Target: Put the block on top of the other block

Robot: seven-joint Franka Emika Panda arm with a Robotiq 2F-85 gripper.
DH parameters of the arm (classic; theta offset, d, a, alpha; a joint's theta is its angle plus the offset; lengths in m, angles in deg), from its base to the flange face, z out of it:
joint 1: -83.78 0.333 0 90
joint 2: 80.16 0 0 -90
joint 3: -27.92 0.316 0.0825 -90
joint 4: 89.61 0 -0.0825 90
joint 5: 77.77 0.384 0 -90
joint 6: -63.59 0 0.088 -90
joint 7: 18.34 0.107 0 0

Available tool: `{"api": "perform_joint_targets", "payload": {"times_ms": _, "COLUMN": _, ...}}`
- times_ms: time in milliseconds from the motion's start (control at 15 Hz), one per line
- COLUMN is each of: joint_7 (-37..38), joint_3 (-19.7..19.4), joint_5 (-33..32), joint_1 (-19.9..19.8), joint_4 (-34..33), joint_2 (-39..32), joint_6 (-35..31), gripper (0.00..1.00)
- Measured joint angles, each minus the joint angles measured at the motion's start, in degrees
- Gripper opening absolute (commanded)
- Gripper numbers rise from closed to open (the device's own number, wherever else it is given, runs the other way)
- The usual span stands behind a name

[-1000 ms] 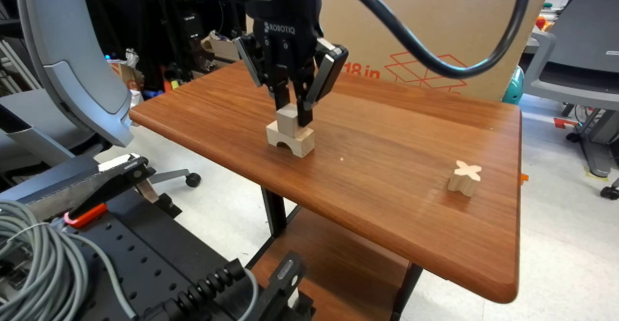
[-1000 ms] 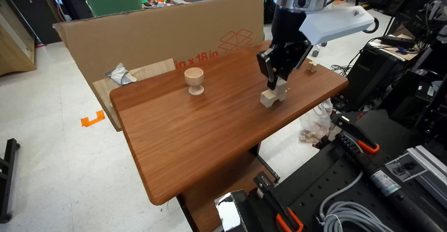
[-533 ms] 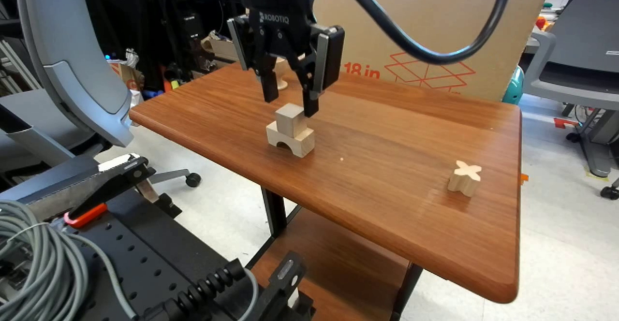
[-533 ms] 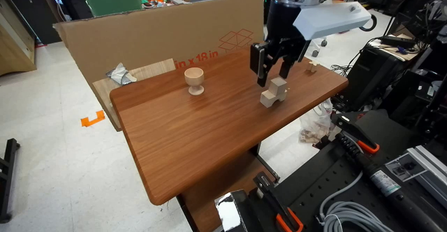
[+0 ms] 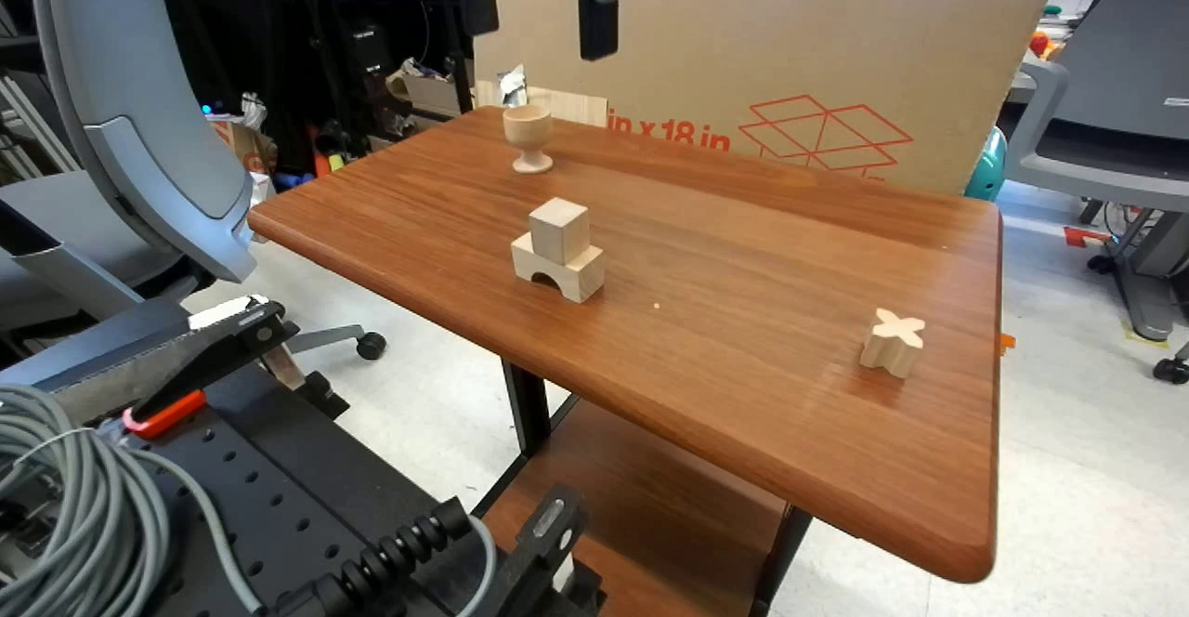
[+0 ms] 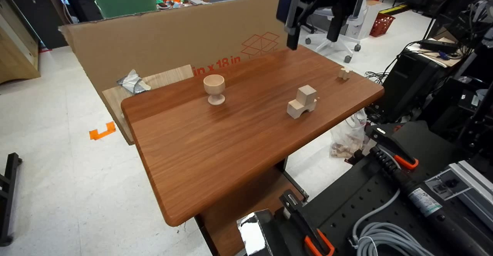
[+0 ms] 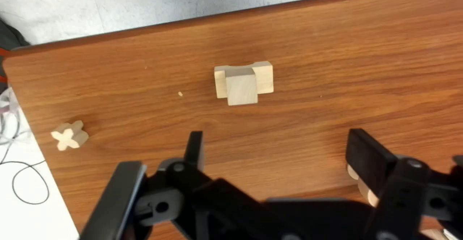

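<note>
The block (image 5: 559, 229), a small light-wood cube, rests on top of the other block (image 5: 583, 277), a pale piece with an arch cut in its underside. Both exterior views show the pair standing level on the table, with the block (image 6: 307, 94) over the middle of the other block (image 6: 294, 109). From above, in the wrist view, the block (image 7: 242, 88) hides part of the other block (image 7: 266, 78). High over the table, well apart from both, my gripper (image 5: 541, 39) is open. Its fingers stand wide in the wrist view, and the gripper (image 7: 276, 133) has only tabletop between its fingertips.
A cross-shaped wooden piece (image 5: 894, 343) stands near one end of the table (image 5: 743, 394). Toward the back is a wooden goblet (image 6: 214, 88), partly covered by a finger in the wrist view. A large cardboard sheet (image 6: 173, 44) rises behind the table's back edge.
My gripper has opened, let go of the block and risen high above the table. The block has stayed on the other block. The goblet now shows fully in both exterior views.
</note>
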Motion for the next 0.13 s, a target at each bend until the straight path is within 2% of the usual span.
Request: {"api": "perform_joint_targets", "payload": {"times_ms": 133, "joint_7": 0.2, "joint_3": -0.4, "joint_5": 0.0, "joint_1": -0.1, "joint_4": -0.1, "joint_2": 1.7, "joint_6": 2.1, "gripper": 1.0}}
